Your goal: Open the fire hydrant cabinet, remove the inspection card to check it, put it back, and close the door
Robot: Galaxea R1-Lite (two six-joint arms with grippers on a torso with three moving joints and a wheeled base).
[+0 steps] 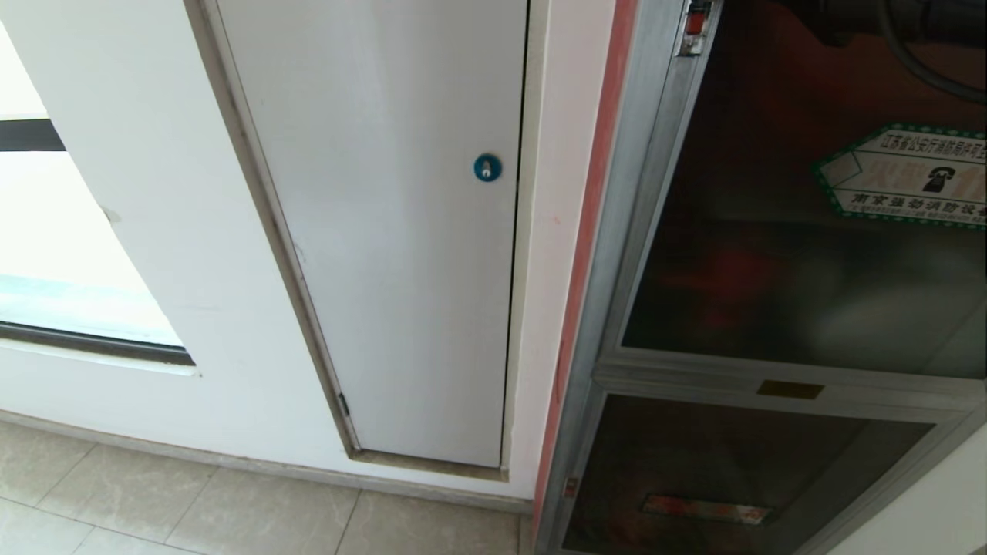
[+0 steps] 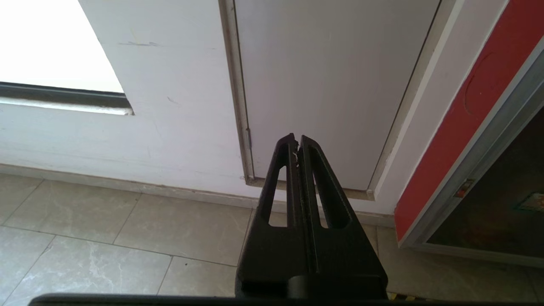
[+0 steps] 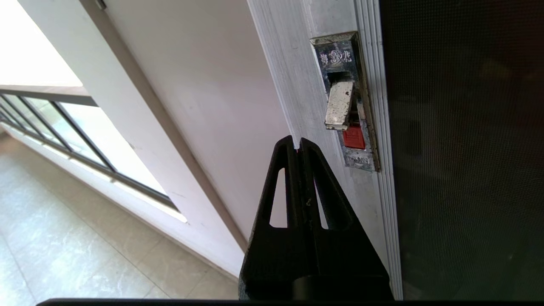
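Observation:
The fire hydrant cabinet [image 1: 617, 254] stands at the right with its grey frame and a red edge strip. Its dark tinted-glass door [image 1: 771, 254] is closed and carries a green-bordered sticker [image 1: 910, 176]. A small red latch [image 1: 695, 23] sits at the top of the door frame. In the right wrist view my right gripper [image 3: 297, 144] is shut and empty, close below that latch [image 3: 353, 137] on the grey frame. My left gripper [image 2: 296, 142] is shut and empty, held low before the white panel. The inspection card is hidden.
A plain white panel [image 1: 401, 231] with a blue round lock [image 1: 486, 167] fills the wall left of the cabinet. A window [image 1: 46, 231] lies at the far left. Beige floor tiles [image 1: 193, 509] run below. A smaller dark glass panel [image 1: 732, 478] sits under the door.

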